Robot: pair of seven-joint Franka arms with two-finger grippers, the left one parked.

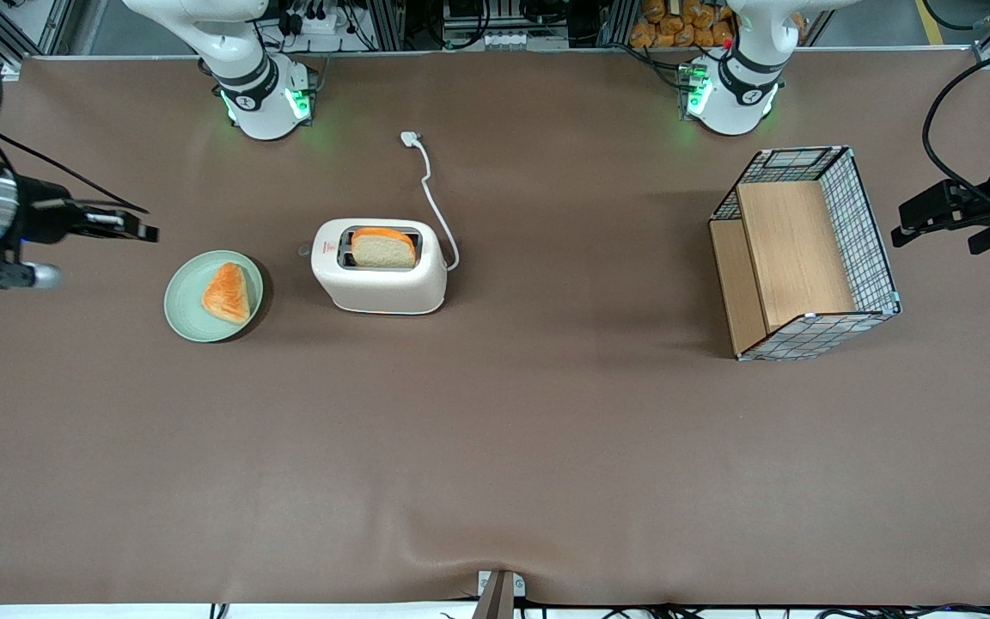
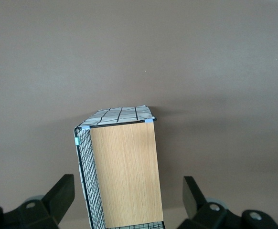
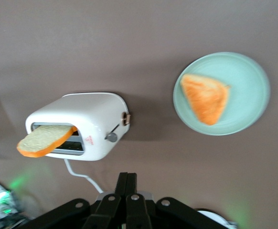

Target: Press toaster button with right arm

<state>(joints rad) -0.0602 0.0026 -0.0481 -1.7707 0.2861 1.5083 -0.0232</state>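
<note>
The cream-white toaster (image 1: 379,273) (image 3: 93,117) stands on the brown table with a slice of bread (image 1: 383,248) (image 3: 46,140) sticking out of its slot. The toaster button (image 1: 304,251) (image 3: 112,137) is a small grey nub on the narrow end that faces the plate. My right arm's gripper (image 1: 147,232) (image 3: 127,177) hovers above the table toward the working arm's end, well apart from the toaster, with the plate between them. Its fingers are shut with nothing between them.
A pale green plate (image 1: 190,318) (image 3: 253,95) with a triangular orange pastry (image 1: 227,292) lies beside the toaster. The toaster's white cord and plug (image 1: 410,137) trail toward the arm bases. A wire basket with wooden panels (image 1: 804,249) (image 2: 124,171) stands toward the parked arm's end.
</note>
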